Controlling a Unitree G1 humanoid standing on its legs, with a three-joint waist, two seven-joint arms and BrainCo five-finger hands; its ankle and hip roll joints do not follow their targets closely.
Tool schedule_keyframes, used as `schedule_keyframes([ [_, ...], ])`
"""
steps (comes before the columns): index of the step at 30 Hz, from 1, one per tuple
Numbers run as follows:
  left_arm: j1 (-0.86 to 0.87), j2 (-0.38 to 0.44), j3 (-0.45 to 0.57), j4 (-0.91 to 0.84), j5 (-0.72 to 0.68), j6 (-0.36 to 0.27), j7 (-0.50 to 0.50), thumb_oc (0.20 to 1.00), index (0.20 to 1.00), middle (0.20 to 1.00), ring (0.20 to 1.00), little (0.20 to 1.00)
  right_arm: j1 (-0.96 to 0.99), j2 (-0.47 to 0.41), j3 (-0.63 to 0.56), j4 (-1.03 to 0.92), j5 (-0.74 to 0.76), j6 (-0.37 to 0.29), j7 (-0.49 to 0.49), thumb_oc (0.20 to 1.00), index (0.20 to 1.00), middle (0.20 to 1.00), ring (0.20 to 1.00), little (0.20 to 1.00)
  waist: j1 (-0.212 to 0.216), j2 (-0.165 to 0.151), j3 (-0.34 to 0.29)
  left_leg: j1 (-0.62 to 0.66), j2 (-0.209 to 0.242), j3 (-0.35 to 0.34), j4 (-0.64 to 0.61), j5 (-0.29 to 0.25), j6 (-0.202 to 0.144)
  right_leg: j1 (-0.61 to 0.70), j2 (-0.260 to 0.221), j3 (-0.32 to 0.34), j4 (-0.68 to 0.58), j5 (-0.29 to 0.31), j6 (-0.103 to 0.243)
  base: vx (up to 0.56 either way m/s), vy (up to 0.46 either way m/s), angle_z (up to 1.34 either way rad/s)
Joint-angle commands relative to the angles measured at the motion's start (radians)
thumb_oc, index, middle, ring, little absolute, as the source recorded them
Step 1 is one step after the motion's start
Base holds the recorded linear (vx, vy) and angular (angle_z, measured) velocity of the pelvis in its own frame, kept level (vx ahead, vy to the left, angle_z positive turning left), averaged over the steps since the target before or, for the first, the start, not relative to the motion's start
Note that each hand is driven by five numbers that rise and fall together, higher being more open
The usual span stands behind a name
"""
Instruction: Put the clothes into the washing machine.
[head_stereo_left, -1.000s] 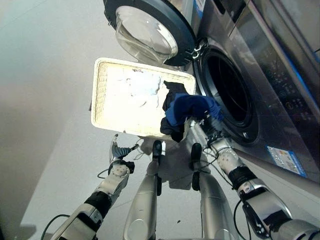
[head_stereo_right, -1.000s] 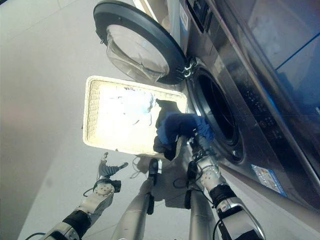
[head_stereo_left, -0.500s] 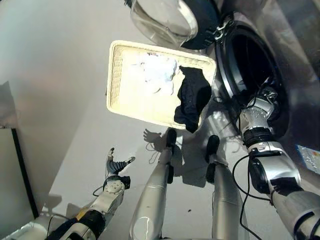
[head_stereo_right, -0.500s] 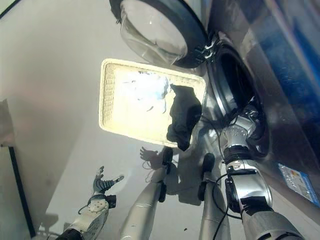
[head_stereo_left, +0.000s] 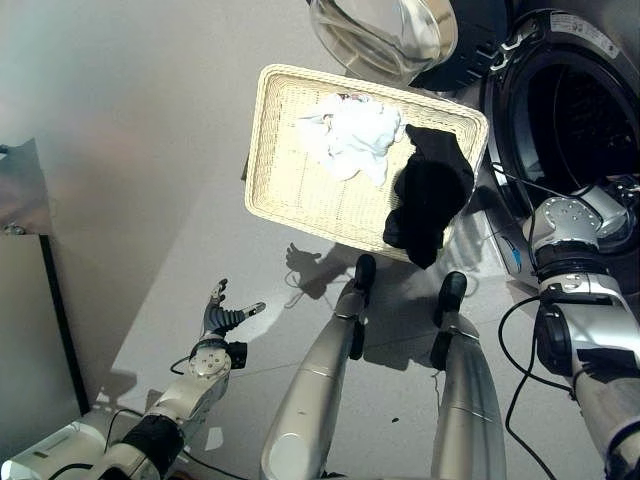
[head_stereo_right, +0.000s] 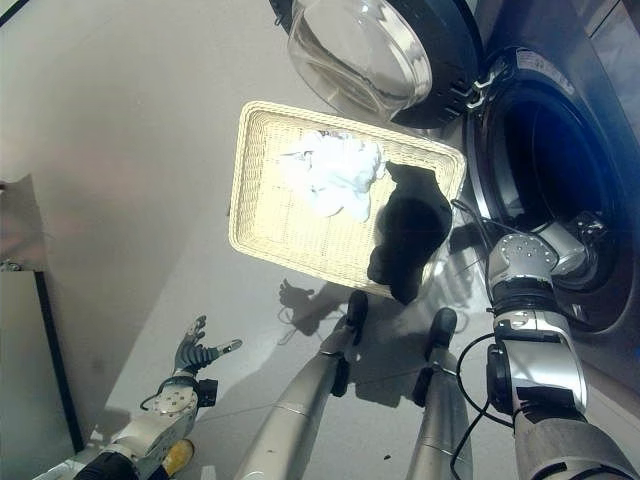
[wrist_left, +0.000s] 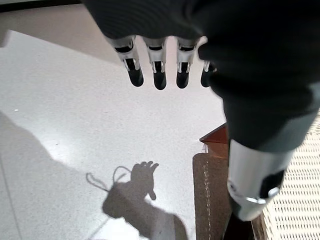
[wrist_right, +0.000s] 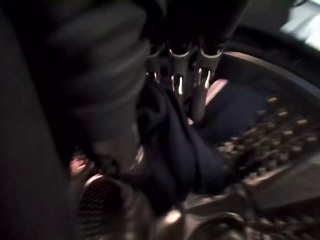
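The right hand reaches inside the grey front-loading washing machine, fingers straight beside a dark blue garment in the drum. The left hand hangs open above the floor. A white garment and black garment remain in the cream wicker basket.

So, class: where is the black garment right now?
In the eye views, the black garment hangs over the wicker basket's rim nearest the washing machine, beside the white cloth.
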Motion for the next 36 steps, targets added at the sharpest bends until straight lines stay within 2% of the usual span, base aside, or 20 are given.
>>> schedule_keyframes([
  [1, 0.005, -0.039, 0.036, -0.017, 0.057, -0.047, 0.108, 1.0, 1.0, 1.0, 1.0, 1.0, -0.003, -0.244, 0.032, -0.026, 0.044, 0.185, -0.079, 1.0, 1.0, 1.0, 1.0, 1.0, -0.068, 0.099, -0.011, 0.021, 0.026, -0.025, -0.102, 0.041, -0.067, 0.016, 0.099, -0.084, 0.071, -0.102, -0.028, -0.01, -0.037, -0.02],
  [2, -0.009, -0.043, 0.035, -0.026, 0.076, -0.069, 0.151, 1.0, 1.0, 1.0, 1.0, 1.0, 0.018, -0.192, 0.05, -0.027, 0.031, 0.255, -0.055, 1.0, 1.0, 1.0, 1.0, 1.0, -0.069, 0.096, -0.011, 0.02, 0.025, -0.027, -0.1, 0.038, -0.064, 0.015, 0.103, -0.081, 0.067, -0.099, -0.029, -0.01, -0.019, -0.06],
  [4, -0.037, -0.055, 0.036, -0.047, 0.126, -0.091, 0.241, 1.0, 1.0, 1.0, 1.0, 1.0, 0.049, -0.111, 0.077, -0.028, 0.004, 0.328, 0.014, 1.0, 1.0, 1.0, 1.0, 1.0, -0.074, 0.084, -0.011, 0.021, 0.022, -0.024, -0.094, 0.025, -0.063, 0.019, 0.113, -0.075, 0.065, -0.107, -0.032, -0.01, -0.007, -0.2],
  [5, -0.039, -0.055, 0.038, -0.048, 0.128, -0.091, 0.244, 1.0, 1.0, 1.0, 1.0, 1.0, 0.048, -0.11, 0.076, -0.029, 0.002, 0.328, 0.014, 1.0, 1.0, 1.0, 1.0, 1.0, -0.072, 0.085, -0.011, 0.014, 0.024, -0.023, -0.095, 0.034, -0.062, 0.013, 0.115, -0.076, 0.06, -0.096, -0.033, 0.0, 0.001, -0.22],
  [7, -0.088, -0.061, 0.04, -0.07, 0.214, -0.095, 0.332, 1.0, 1.0, 1.0, 1.0, 1.0, 0.074, -0.046, 0.101, -0.022, -0.079, 0.389, 0.078, 1.0, 1.0, 1.0, 1.0, 1.0, -0.08, 0.071, -0.011, 0.013, 0.018, -0.02, -0.089, 0.02, -0.06, 0.012, 0.119, -0.07, 0.057, -0.103, -0.034, -0.04, 0.009, -0.11],
  [8, -0.123, -0.059, 0.044, -0.088, 0.255, -0.09, 0.375, 1.0, 1.0, 1.0, 1.0, 1.0, 0.083, -0.017, 0.113, -0.023, -0.161, 0.411, 0.089, 1.0, 1.0, 1.0, 1.0, 1.0, -0.084, 0.066, -0.011, 0.002, 0.019, -0.018, -0.088, 0.028, -0.058, 0.003, 0.125, -0.068, 0.046, -0.087, -0.035, -0.05, 0.009, -0.05],
  [9, -0.133, -0.06, 0.045, -0.092, 0.265, -0.084, 0.381, 1.0, 1.0, 1.0, 1.0, 1.0, 0.089, -0.009, 0.115, -0.023, -0.18, 0.412, 0.09, 1.0, 1.0, 1.0, 1.0, 1.0, -0.087, 0.063, -0.011, 0.008, 0.016, -0.017, -0.086, 0.018, -0.058, 0.007, 0.125, -0.065, 0.048, -0.096, -0.034, -0.06, 0.016, -0.04],
  [11, -0.205, -0.05, 0.058, -0.107, 0.318, -0.059, 0.412, 1.0, 1.0, 1.0, 1.0, 1.0, 0.113, 0.029, 0.125, -0.039, -0.33, 0.434, 0.087, 1.0, 1.0, 1.0, 1.0, 1.0, -0.1, 0.049, -0.011, -0.009, 0.014, -0.011, -0.079, 0.02, -0.056, -0.009, 0.135, -0.057, 0.028, -0.072, -0.036, -0.06, 0.03, -0.02],
  [14, -0.283, -0.028, 0.072, -0.109, 0.372, -0.018, 0.417, 1.0, 1.0, 1.0, 1.0, 1.0, 0.145, 0.057, 0.136, -0.059, -0.451, 0.448, 0.085, 1.0, 1.0, 1.0, 1.0, 1.0, -0.12, 0.027, -0.011, -0.021, 0.011, -0.003, -0.07, 0.012, -0.054, -0.024, 0.144, -0.045, 0.005, -0.051, -0.034, -0.08, 0.048, -0.08],
  [16, -0.353, -0.012, 0.076, -0.07, 0.388, 0.036, 0.411, 1.0, 1.0, 1.0, 1.0, 1.0, 0.176, 0.069, 0.143, -0.061, -0.5, 0.463, 0.097, 1.0, 1.0, 1.0, 1.0, 1.0, -0.144, 0.009, -0.011, -0.023, 0.011, 0.007, -0.061, -0.002, -0.054, -0.029, 0.149, -0.032, -0.005, -0.046, -0.029, -0.05, 0.068, -0.11],
  [19, -0.421, 0.004, 0.075, -0.026, 0.383, 0.067, 0.41, 1.0, 1.0, 1.0, 1.0, 1.0, 0.188, 0.084, 0.152, -0.068, -0.512, 0.459, 0.101, 1.0, 1.0, 1.0, 1.0, 1.0, -0.159, -0.008, -0.011, -0.046, 0.015, 0.018, -0.052, 0.003, -0.054, -0.049, 0.154, -0.021, -0.026, -0.016, -0.026, -0.05, 0.071, -0.14],
  [20, -0.49, 0.009, 0.078, 0.04, 0.377, 0.108, 0.406, 1.0, 1.0, 1.0, 1.0, 1.0, 0.225, 0.112, 0.172, -0.084, -0.532, 0.459, 0.106, 1.0, 1.0, 1.0, 1.0, 1.0, -0.192, -0.029, -0.011, -0.055, 0.014, 0.031, -0.032, -0.013, -0.053, -0.063, 0.159, -0.007, -0.04, -0.001, -0.023, -0.05, 0.097, -0.09],
  [23, -0.575, 0.0, 0.078, 0.135, 0.337, 0.154, 0.406, 1.0, 1.0, 1.0, 1.0, 1.0, 0.266, 0.144, 0.206, -0.108, -0.573, 0.474, 0.088, 1.0, 1.0, 1.0, 1.0, 1.0, -0.228, -0.057, -0.011, -0.063, 0.015, 0.059, 0.003, -0.046, -0.051, -0.072, 0.159, 0.013, -0.064, 0.015, -0.018, -0.04, 0.126, -0.15],
  [25, -0.598, -0.004, 0.084, 0.172, 0.318, 0.153, 0.41, 1.0, 1.0, 1.0, 1.0, 1.0, 0.28, 0.152, 0.219, -0.112, -0.582, 0.487, 0.092, 1.0, 1.0, 1.0, 1.0, 1.0, -0.24, -0.066, -0.011, -0.065, 0.017, 0.07, 0.014, -0.056, -0.051, -0.076, 0.158, 0.018, -0.076, 0.026, -0.017, -0.02, 0.132, -0.2],
  [26, -0.64, -0.016, 0.091, 0.217, 0.304, 0.181, 0.426, 1.0, 1.0, 1.0, 1.0, 1.0, 0.303, 0.168, 0.243, -0.117, -0.612, 0.505, 0.104, 1.0, 1.0, 1.0, 1.0, 1.0, -0.265, -0.077, -0.011, -0.078, 0.016, 0.084, 0.026, -0.06, -0.05, -0.09, 0.155, 0.03, -0.098, 0.05, -0.017, -0.03, 0.133, -0.15],
  [28, -0.655, -0.019, 0.09, 0.238, 0.291, 0.193, 0.433, 1.0, 1.0, 1.0, 1.0, 1.0, 0.317, 0.175, 0.258, -0.124, -0.631, 0.521, 0.102, 1.0, 1.0, 1.0, 1.0, 1.0, -0.273, -0.083, -0.011, -0.071, 0.016, 0.09, 0.039, -0.079, -0.05, -0.085, 0.156, 0.037, -0.104, 0.047, -0.015, -0.02, 0.131, -0.21],
  [31, -0.722, -0.011, 0.101, 0.326, 0.261, 0.251, 0.432, 1.0, 1.0, 1.0, 1.0, 1.0, 0.358, 0.181, 0.318, -0.14, -0.698, 0.582, 0.134, 1.0, 1.0, 1.0, 1.0, 1.0, -0.313, -0.104, -0.011, -0.08, 0.021, 0.122, 0.078, -0.108, -0.054, -0.098, 0.149, 0.059, -0.133, 0.072, -0.013, -0.02, 0.169, -0.2],
  [33, -0.769, 0.011, 0.109, 0.379, 0.227, 0.308, 0.425, 1.0, 1.0, 1.0, 1.0, 1.0, 0.387, 0.168, 0.358, -0.159, -0.758, 0.61, 0.162, 1.0, 1.0, 1.0, 1.0, 1.0, -0.341, -0.121, -0.011, -0.088, 0.024, 0.141, 0.104, -0.13, -0.055, -0.109, 0.147, 0.076, -0.147, 0.084, -0.011, -0.02, 0.134, -0.26],
  [34, -0.771, 0.012, 0.109, 0.381, 0.227, 0.315, 0.423, 1.0, 1.0, 1.0, 1.0, 1.0, 0.388, 0.167, 0.359, -0.159, -0.759, 0.61, 0.164, 1.0, 1.0, 1.0, 1.0, 1.0, -0.342, -0.121, -0.011, -0.088, 0.025, 0.142, 0.105, -0.131, -0.055, -0.11, 0.147, 0.077, -0.148, 0.084, -0.011, -0.02, 0.151, -0.25],
  [36, -0.824, 0.06, 0.108, 0.459, 0.176, 0.37, 0.407, 1.0, 1.0, 1.0, 1.0, 1.0, 0.421, 0.146, 0.388, -0.176, -0.777, 0.623, 0.217, 1.0, 1.0, 1.0, 1.0, 1.0, -0.374, -0.142, -0.011, -0.106, 0.032, 0.16, 0.143, -0.157, -0.059, -0.129, 0.142, 0.097, -0.158, 0.097, -0.007, -0.01, 0.134, -0.19],
])
